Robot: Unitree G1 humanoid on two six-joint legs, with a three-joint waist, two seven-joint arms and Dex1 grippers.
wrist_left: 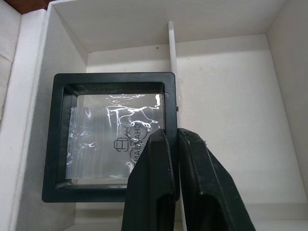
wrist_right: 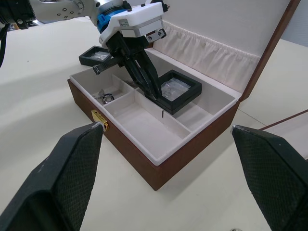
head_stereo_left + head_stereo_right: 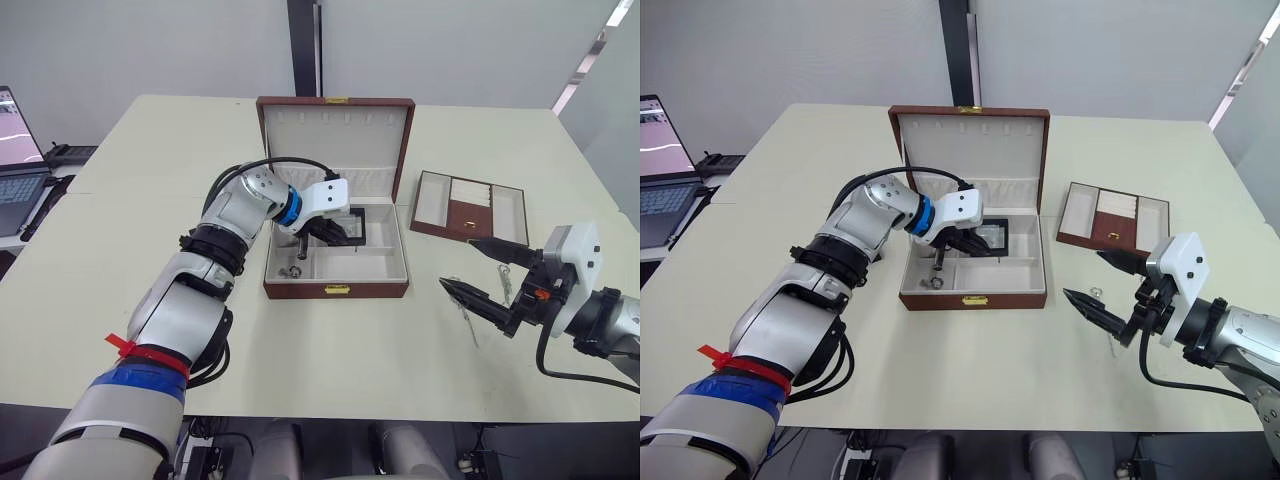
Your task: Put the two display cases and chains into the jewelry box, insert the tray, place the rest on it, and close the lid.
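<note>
The brown jewelry box [image 3: 336, 290] stands open at the table's middle, lid [image 3: 335, 135] upright. My left gripper [image 1: 167, 137] reaches into the box, shut on the rim of a black display case [image 1: 96, 139] lying in a back compartment. A second display case [image 2: 97, 55] lies on the table just beyond the box's left side. A small metal piece [image 3: 933, 282] rests in the front left compartment. Thin chains [image 3: 505, 285] lie on the table under my right gripper [image 3: 456, 263], which hangs open to the right of the box. The tray [image 3: 470, 207] sits at the right.
A laptop [image 3: 15, 160] stands on a side table at the far left. The tray lies between the box and the table's right edge, just behind my right gripper. A black cable runs along my left forearm above the box's left wall.
</note>
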